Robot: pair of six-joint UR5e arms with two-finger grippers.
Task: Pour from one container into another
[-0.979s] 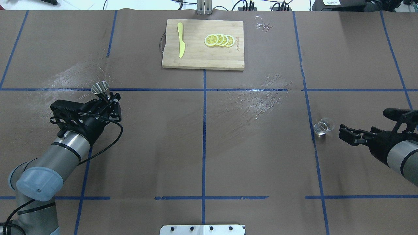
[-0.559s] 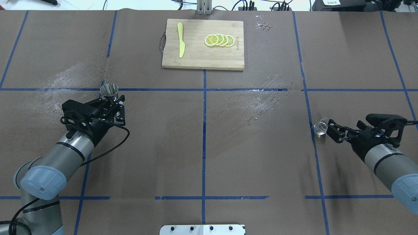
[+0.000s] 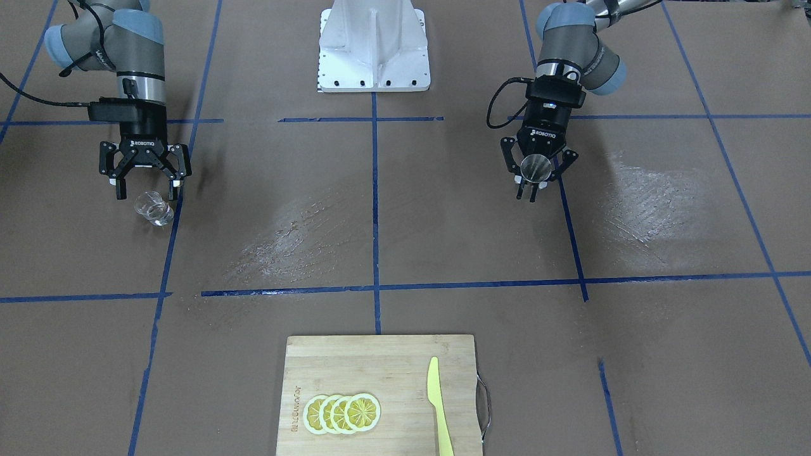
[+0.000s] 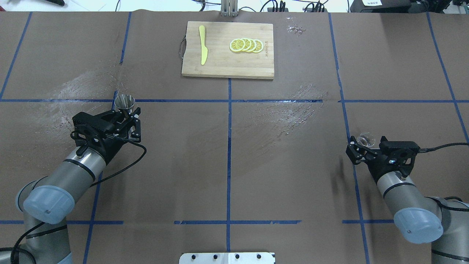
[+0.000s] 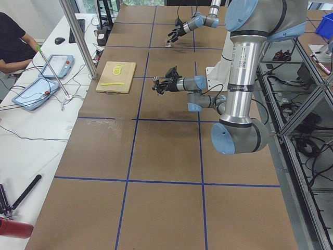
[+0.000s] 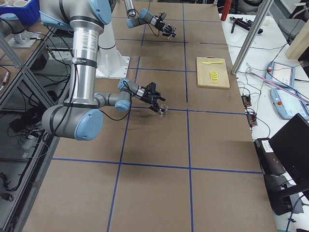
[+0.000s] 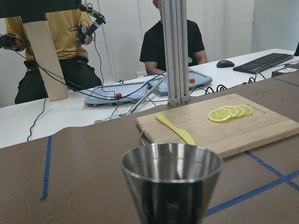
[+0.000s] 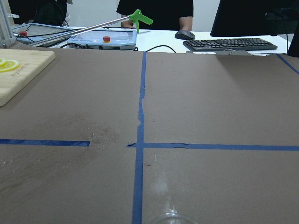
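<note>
1. Front-facing view: the left gripper (image 3: pixel 534 189) is clamped on the metal cup (image 3: pixel 536 168), whose mouth faces up. The right gripper (image 3: pixel 147 189) has its fingers spread, and the glass (image 3: pixel 154 209) stands just at their tips on the table (image 3: pixel 443 221).
2. Overhead: the metal cup sits at a blue tape line (image 4: pixel 183 100) on the robot's left. The glass is between the right gripper's parted fingertips, far to the right. A cutting board (image 4: pixel 220 62) with lemon slices (image 4: pixel 246 45) and a yellow knife (image 4: pixel 202 44) lies at the far edge.
3. Exterior left: the near arm reaches over the table; its grip is too small to judge.
4. Exterior right: the near arm's gripper is low, at the glass.
5. Left wrist: the metal cup is upright and fills the lower centre.
6. Right wrist: only the glass's rim shows, at the bottom edge.
</note>
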